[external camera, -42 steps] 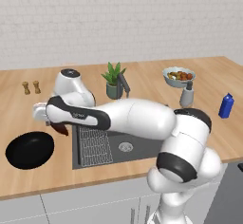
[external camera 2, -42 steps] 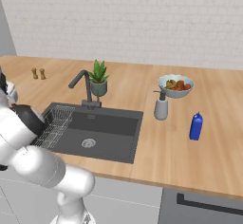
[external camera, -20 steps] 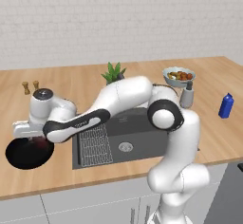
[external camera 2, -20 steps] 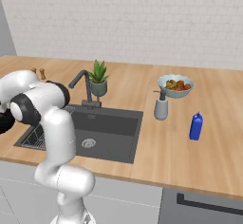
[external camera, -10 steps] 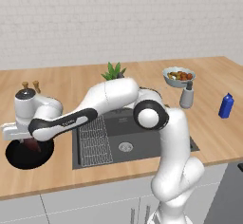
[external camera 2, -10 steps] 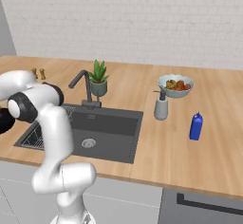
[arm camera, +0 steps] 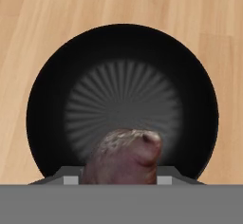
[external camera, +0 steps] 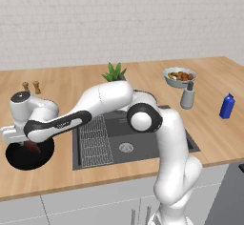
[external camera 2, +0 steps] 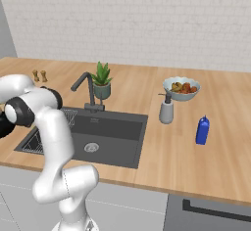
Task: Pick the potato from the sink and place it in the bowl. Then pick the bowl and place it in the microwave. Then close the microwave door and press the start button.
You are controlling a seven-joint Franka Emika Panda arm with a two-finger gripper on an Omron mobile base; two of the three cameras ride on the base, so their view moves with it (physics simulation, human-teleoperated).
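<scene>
1. The robot's two-finger gripper (external camera: pixel 31 146) was clamped on the small dark reddish-brown oblong potato (arm camera: pixel 124 157), held directly above the wide, shallow, glossy black round bowl (arm camera: pixel 122 99), which sat on the wooden counter (external camera: pixel 62 83) just left of the dark grey rectangular sink (external camera: pixel 143 145).

2. In the hand view the potato hung over the near part of the bowl's floor, not its middle. Released from there, it could have struck the sloped wall and rolled, though the rim looked likely to keep it in.

3. How high the potato hung above the bowl was not clear. A drop from too high might have made it bounce out onto the counter, or nudged the light bowl.

4. The bowl stood near the front edge of the counter, so a push from the descending hand could have slid it toward that edge.

5. The arm was stretched far to the left, which may have left little margin for correcting the aim.
</scene>
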